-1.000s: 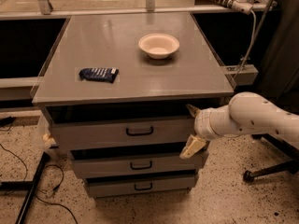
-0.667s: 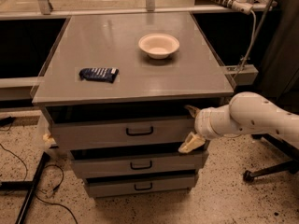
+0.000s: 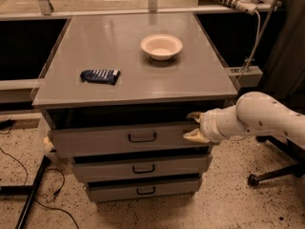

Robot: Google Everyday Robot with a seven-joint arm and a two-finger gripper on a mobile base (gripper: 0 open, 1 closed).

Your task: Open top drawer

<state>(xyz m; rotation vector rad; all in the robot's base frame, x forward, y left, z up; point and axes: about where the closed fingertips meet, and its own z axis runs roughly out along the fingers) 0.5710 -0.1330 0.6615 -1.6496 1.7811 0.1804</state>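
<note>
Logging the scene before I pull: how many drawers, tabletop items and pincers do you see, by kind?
Drawers: 3 (top drawer, middle drawer, bottom drawer)
Bowl: 1
Packet: 1
Pincer: 1, at the top drawer's right end
Total: 6

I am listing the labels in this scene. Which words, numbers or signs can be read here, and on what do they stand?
Nothing can be read.
Blue packet on the cabinet top: white marks, too blurred to read.
Bowl, top drawer, and the gripper at that drawer's right end: no text.
</note>
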